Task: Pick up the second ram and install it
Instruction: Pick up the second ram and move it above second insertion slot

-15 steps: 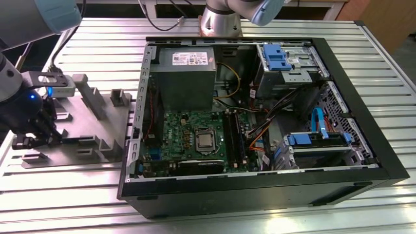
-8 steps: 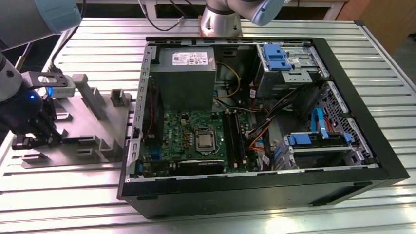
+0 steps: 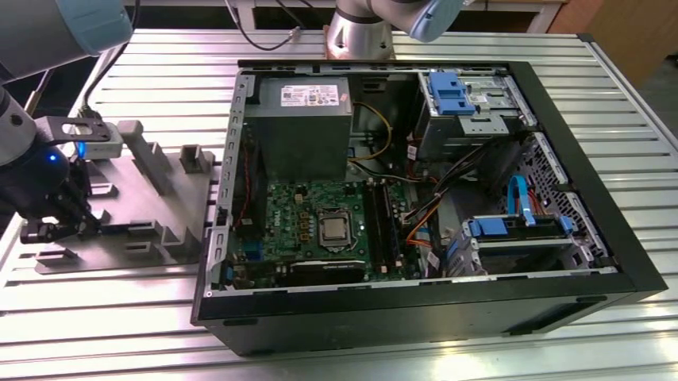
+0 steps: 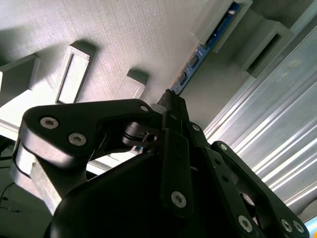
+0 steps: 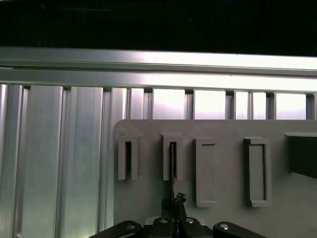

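Exterior view: gripper (image 3: 66, 225) sits low over grey fixture plate (image 3: 138, 202), at the plate's end away from the open PC case (image 3: 424, 182), which stands just beside the plate. Second wrist view: we see the second ram (image 4: 198, 55), blue-green strip w/ dark chips, on edge in the plate's slots, near end at the fingertips. First wrist view: ram edge-on (image 5: 172, 168), running from a plate slot to gripper (image 5: 173, 206); fingers narrow, pinched on it

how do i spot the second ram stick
On the exterior view's left of the open computer case lies a grey holder plate with slotted blocks, below the gripper. The second ram stands on edge in one of them: the one thin blue-green strip with dark chips among plain grey blocks.
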Available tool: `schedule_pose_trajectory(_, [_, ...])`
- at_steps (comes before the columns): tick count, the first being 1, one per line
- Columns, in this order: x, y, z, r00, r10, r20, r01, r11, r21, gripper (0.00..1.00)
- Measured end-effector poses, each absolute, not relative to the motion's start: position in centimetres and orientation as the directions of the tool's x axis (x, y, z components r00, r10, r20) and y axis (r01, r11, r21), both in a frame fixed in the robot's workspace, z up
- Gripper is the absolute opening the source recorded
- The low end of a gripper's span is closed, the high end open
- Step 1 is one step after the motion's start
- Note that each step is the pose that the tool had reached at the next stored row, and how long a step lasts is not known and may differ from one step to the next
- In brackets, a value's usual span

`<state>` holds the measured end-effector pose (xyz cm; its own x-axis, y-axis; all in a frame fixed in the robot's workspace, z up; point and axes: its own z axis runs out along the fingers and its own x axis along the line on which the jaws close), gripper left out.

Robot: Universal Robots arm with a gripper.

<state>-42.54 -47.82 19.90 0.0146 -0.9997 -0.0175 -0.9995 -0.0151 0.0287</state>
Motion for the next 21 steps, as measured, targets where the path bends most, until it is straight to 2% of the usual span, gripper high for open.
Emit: schedule_pose_trajectory(21, [-42.55,-47.83,20.31,0.014,-1.0,-0.02,-0.999,-0.015,0.029,0.11])
